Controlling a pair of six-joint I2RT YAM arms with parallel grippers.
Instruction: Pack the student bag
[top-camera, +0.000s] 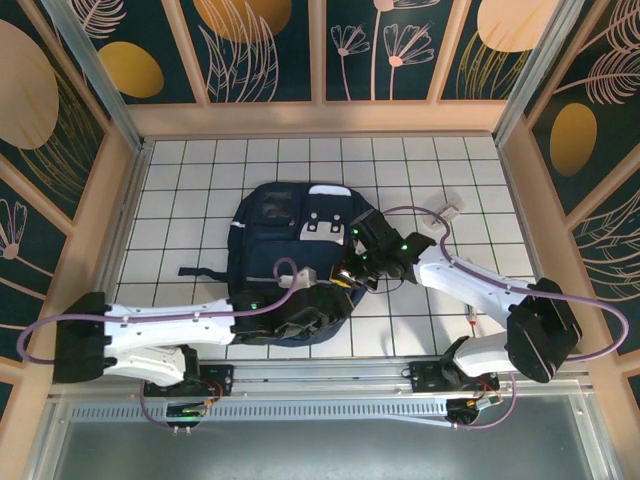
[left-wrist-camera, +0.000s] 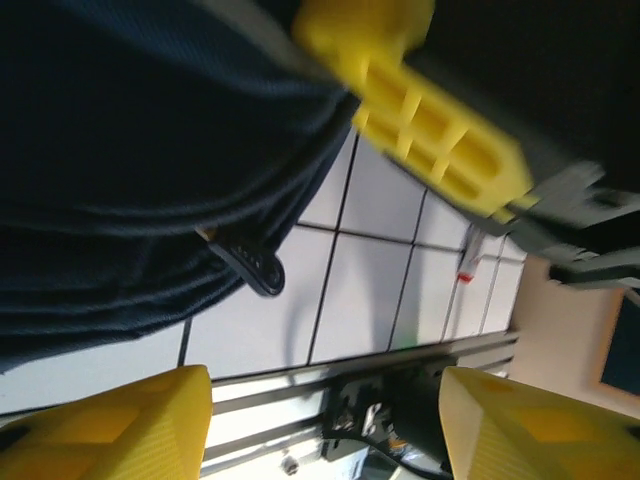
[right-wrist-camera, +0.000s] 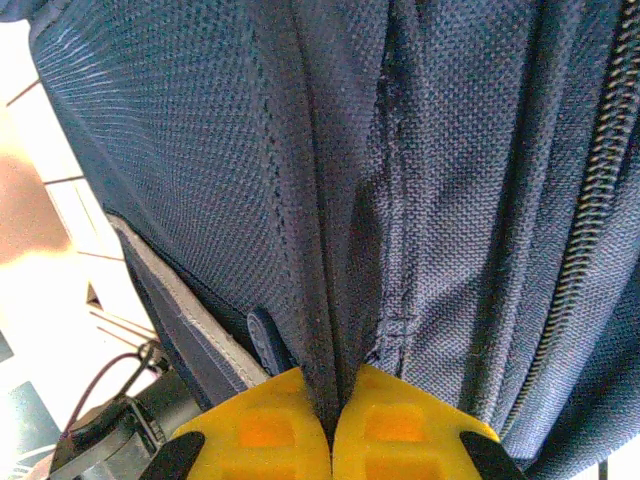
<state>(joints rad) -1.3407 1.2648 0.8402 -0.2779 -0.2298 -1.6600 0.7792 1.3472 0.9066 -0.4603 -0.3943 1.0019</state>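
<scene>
Right end effector (right-wrist-camera: 332, 440) is clamped on a fabric fold of the student bag (top-camera: 262, 245), which lies flat on the surface (top-camera: 180, 200). Lift the fold gently so the left end effector (left-wrist-camera: 325, 430), fingers apart, can reach inside.

student bag (top-camera: 285, 235) mid table (top-camera: 200, 170), L arm (top-camera: 170, 325) at near edge, R arm (top-camera: 480, 285) at right side

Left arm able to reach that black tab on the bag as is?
Probably yes: the left gripper is open, the black tab sticks out from the student bag ahead of it, nothing between.
</scene>
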